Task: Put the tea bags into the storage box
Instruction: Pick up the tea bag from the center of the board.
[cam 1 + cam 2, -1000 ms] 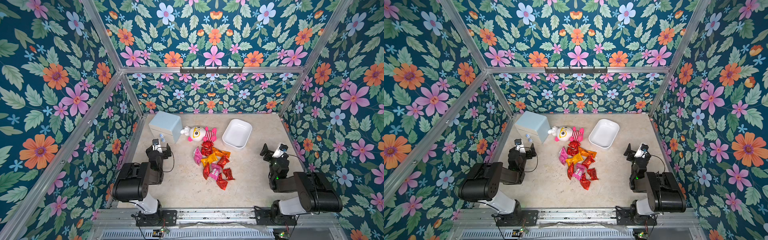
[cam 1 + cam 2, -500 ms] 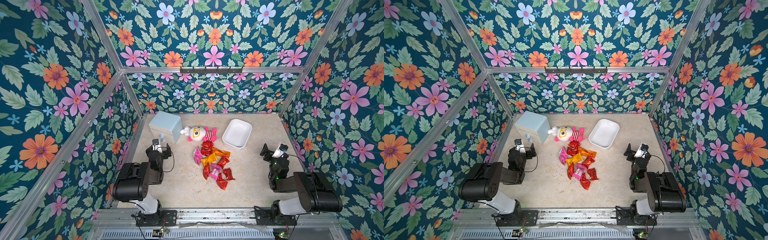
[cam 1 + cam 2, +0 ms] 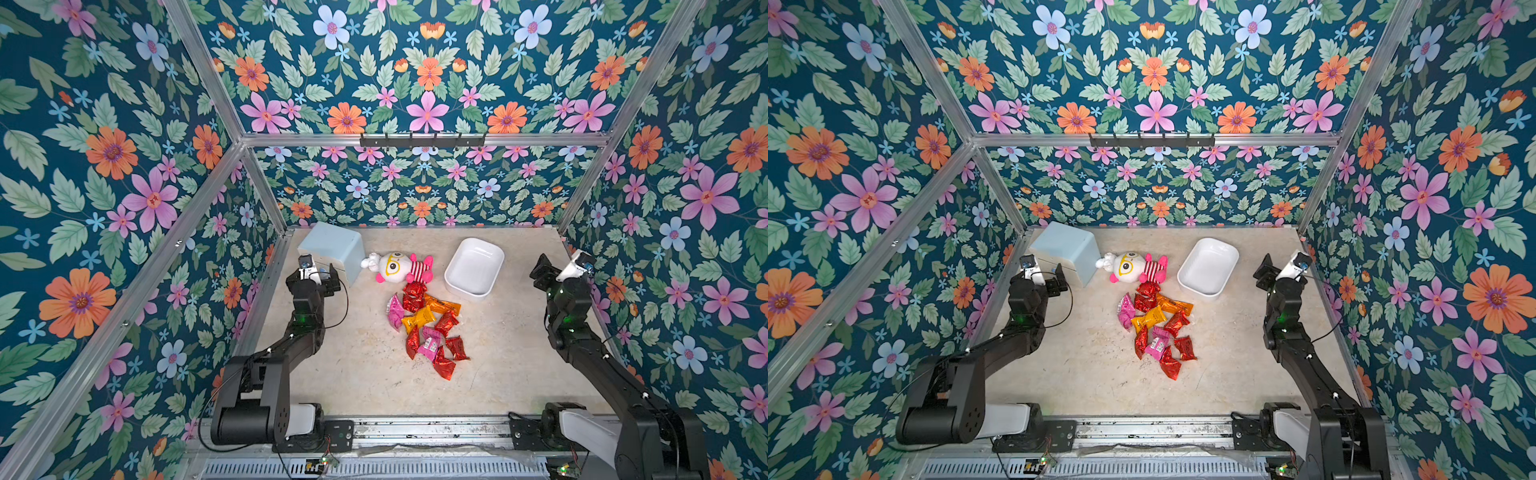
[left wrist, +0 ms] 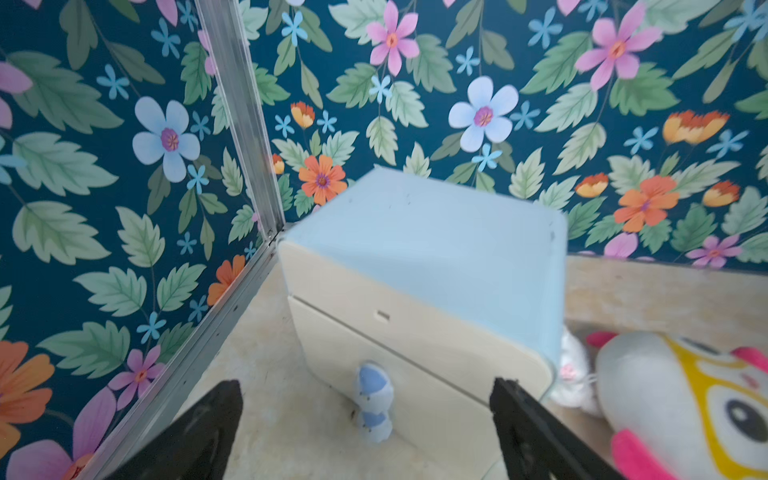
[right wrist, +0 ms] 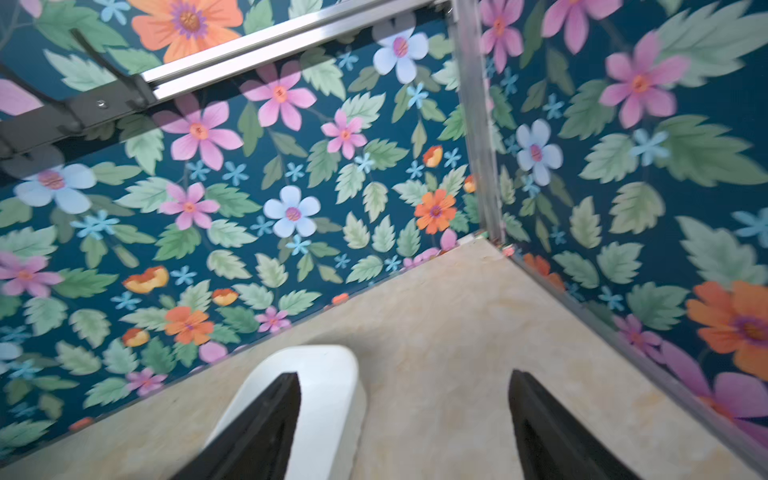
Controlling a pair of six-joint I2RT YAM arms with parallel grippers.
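Beside the storage box (image 3: 473, 266) lie tea bags (image 3: 419, 318); left fingers (image 4: 208, 428) and right fingers (image 5: 266, 424) stand spread, seemingly empty.

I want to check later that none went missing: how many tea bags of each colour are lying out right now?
Red tea bags: 6
Orange-yellow tea bags: 2
Pink tea bags: 2
Total: 10, none yet in the storage box; overlaps make this count approximate.
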